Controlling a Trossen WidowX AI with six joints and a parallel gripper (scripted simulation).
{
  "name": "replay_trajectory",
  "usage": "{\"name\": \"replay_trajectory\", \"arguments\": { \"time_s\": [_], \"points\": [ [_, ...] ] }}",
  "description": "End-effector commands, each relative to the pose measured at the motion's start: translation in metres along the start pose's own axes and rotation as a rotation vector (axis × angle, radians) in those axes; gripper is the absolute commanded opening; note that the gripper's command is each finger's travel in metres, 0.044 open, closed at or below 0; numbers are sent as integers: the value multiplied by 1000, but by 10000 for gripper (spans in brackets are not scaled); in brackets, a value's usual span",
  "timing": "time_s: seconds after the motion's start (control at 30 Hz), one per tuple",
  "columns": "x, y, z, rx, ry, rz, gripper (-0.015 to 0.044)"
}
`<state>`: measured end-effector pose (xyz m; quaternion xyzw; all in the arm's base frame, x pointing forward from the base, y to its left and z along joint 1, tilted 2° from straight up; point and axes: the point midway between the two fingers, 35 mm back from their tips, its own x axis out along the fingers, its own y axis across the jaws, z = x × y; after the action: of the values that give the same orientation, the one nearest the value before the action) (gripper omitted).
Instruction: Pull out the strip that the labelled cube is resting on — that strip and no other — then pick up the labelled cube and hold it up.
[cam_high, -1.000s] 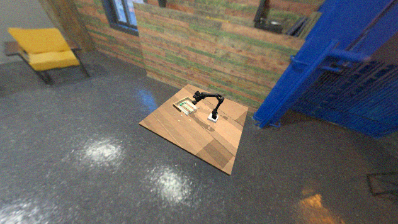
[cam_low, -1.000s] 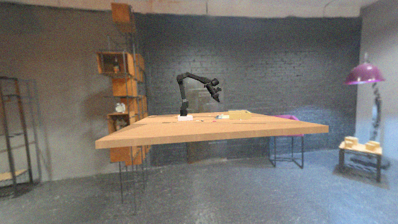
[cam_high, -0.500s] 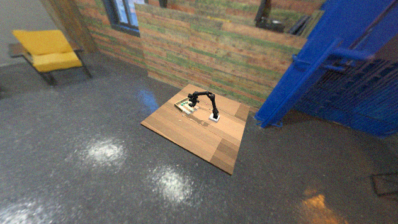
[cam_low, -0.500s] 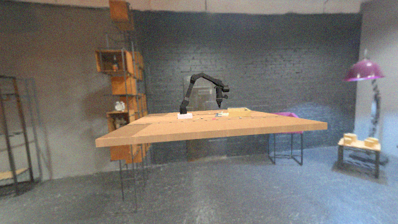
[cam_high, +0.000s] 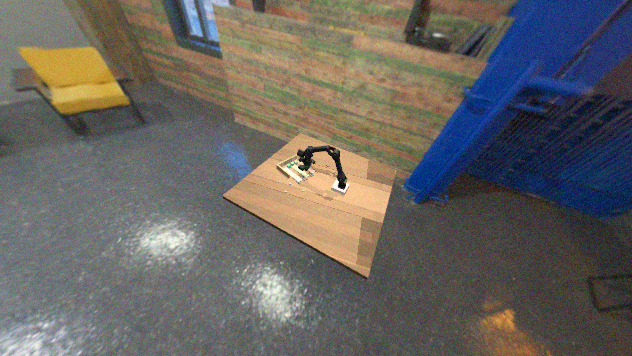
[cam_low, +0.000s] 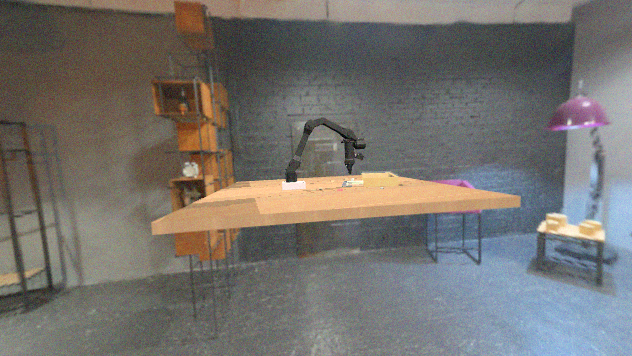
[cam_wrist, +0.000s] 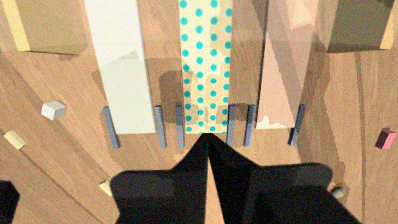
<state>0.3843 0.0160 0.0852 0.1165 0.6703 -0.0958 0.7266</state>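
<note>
My gripper (cam_high: 302, 168) (cam_low: 350, 172) (cam_wrist: 207, 137) is shut and empty, pointing down above the near end of the dotted strip. The dotted strip (cam_wrist: 206, 75), cream with teal dots, is the middle one of three. A pale white-green strip (cam_wrist: 127, 90) lies to its left and a pale pinkish strip (cam_wrist: 284, 85) to its right in the wrist view. Each strip's near end lies between two grey rails. Small green cubes (cam_high: 289, 165) show in the top view at the tray's far side. They are out of the wrist view, and their labels cannot be read.
A yellowish tray (cam_low: 378, 180) stands around the strips' far part; its wall ends show in the wrist view at left (cam_wrist: 50, 32) and right (cam_wrist: 357, 27). Small loose blocks lie about: white (cam_wrist: 53, 110), cream (cam_wrist: 15, 139), pink (cam_wrist: 385, 139) and a grey piece (cam_wrist: 337, 191).
</note>
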Motion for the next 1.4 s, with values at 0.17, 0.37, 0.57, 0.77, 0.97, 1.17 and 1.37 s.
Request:
{"name": "replay_trajectory", "arguments": {
  "time_s": [0.17,0.37,0.57,0.77,0.97,1.17,1.37],
  "points": [
    [20,-2,-1,4,12,-8,0],
    [30,-2,0,4,12,-8,0],
    [40,-2,0,4,12,-8,0],
    [49,-3,0,4,12,-8,0],
    [58,-3,0,4,12,-8,0],
    [58,-3,0,4,12,-8,0],
    [58,-3,0,4,12,-8,0]
  ]
}}
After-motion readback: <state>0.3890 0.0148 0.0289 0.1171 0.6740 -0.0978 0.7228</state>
